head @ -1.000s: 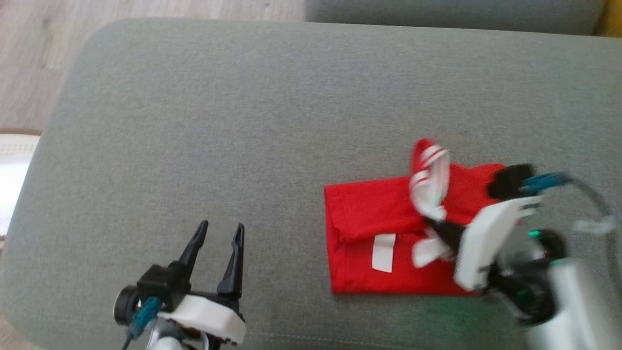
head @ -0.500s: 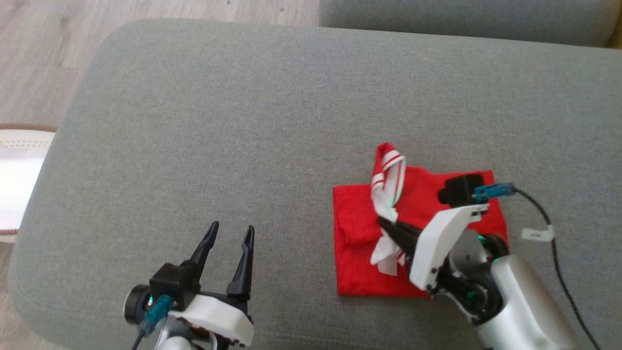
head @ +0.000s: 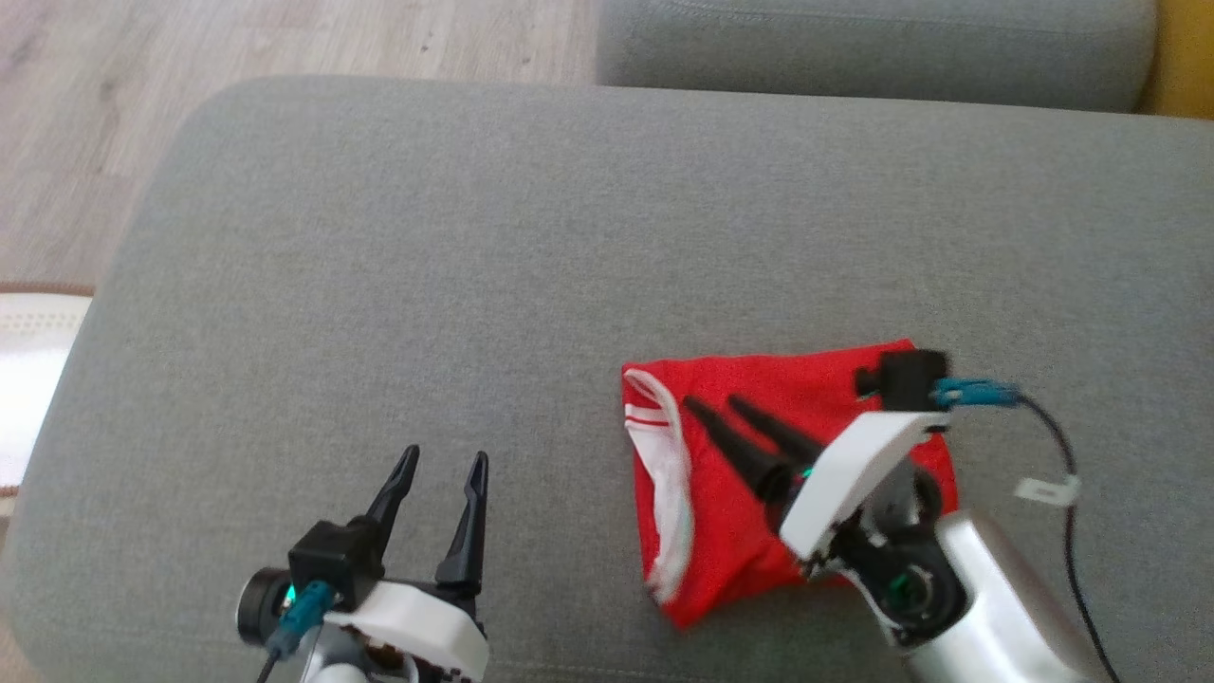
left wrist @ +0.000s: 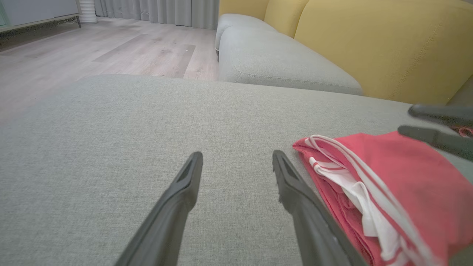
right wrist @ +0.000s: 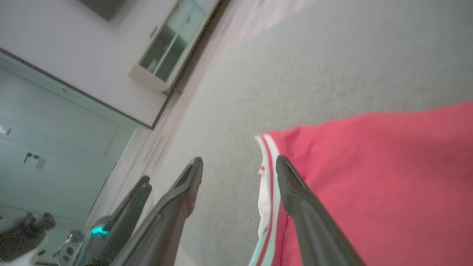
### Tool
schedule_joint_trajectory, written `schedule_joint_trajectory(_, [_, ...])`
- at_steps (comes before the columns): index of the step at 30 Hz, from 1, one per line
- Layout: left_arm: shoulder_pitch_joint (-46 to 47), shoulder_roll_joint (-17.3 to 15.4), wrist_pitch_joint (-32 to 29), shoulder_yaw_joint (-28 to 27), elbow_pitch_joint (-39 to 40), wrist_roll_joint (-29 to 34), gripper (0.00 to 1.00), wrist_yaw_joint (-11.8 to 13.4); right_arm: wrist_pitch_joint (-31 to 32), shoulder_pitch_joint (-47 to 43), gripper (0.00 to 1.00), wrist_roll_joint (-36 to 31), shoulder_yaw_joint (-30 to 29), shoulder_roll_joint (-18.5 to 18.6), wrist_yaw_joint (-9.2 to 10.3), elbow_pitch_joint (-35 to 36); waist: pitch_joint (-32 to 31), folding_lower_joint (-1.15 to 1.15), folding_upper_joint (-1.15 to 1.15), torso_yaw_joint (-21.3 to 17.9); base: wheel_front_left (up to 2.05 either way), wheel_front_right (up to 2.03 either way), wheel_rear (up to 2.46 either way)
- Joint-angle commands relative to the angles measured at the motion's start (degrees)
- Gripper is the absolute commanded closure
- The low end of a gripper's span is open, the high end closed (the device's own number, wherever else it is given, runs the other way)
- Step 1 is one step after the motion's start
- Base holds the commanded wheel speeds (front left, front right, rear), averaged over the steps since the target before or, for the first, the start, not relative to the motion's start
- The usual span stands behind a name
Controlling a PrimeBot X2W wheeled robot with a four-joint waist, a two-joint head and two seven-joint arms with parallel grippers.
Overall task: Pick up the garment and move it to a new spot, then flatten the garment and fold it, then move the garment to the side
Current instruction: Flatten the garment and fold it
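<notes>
Right gripper [head: 711,406], jaws spread and empty, points toward ten o'clock above the red garment [head: 730,550], which lies at five o'clock on the grey cushion [head: 569,237] with its white-striped trim [head: 669,465] at nine o'clock, while left gripper [head: 446,457], likewise spread and empty, sits at seven o'clock, well apart.

The red garment [left wrist: 406,173], trimmed in white, lies on the grey cushion [left wrist: 129,118]. Just beside it, the left gripper [left wrist: 237,155] stands spread and empty. Over its far side the right gripper [left wrist: 406,120] hovers, fingers parted. Beyond it rises a yellow backrest [left wrist: 369,44].
</notes>
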State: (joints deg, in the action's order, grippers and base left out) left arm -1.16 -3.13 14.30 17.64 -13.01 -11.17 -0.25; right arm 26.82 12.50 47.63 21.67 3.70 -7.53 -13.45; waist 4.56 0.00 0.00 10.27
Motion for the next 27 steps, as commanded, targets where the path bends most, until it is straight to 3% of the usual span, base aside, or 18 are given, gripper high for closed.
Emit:
schedule_joint_trajectory(1, [0.56, 0.24, 0.7, -2.22, 1.75, 0.38, 0.0, 0.05, -1.7, 2.02, 0.0, 0.13, 0.11, -0.81, 0.04, 2.95, -0.44, 0.0, 0.0, -0.42, 0.0, 0.0, 0.0])
schedule_joint_trajectory(5, [-0.29, 0.24, 0.7, -3.18, 2.31, 0.66, 0.0, 0.17, -8.79, 0.33, 0.0, -8.22, -4.74, -0.44, 0.04, 7.03, -1.43, 0.0, 0.0, -1.39, 0.0, 0.0, 0.0])
schedule_joint_trajectory(9, [-1.4, 0.24, 0.7, -4.89, 3.5, 1.26, 0.0, 0.4, -14.95, -3.68, 0.0, -20.53, -10.93, 2.73, 0.04, 10.62, -2.43, 0.0, 0.0, -2.44, 0.0, 0.0, 0.0])
schedule_joint_trajectory(15, [-2.59, 0.25, 0.7, -7.29, 5.0, 2.46, 0.0, 0.4, -24.87, -10.51, 0.0, -32.34, -19.11, 7.37, 0.04, 11.72, -3.73, 0.0, 0.0, -3.25, 0.0, 0.0, 0.0])
schedule_joint_trajectory(23, [-4.08, 0.25, 0.7, -9.85, 5.12, 3.82, 0.0, -0.75, -37.08, -17.39, 0.0, -35.98, -20.75, 10.04, 0.04, 6.66, -5.78, 0.0, 0.0, -3.48, 0.0, 0.0, 0.0])
schedule_joint_trajectory(27, [-5.03, 0.25, 0.7, -10.55, 4.92, 4.43, 0.0, -1.56, -40.17, -19.51, 0.0, -36.02, -21.3, 8.42, 0.04, 3.46, -6.72, 0.0, 0.0, -3.55, 0.0, 0.0, 0.0])
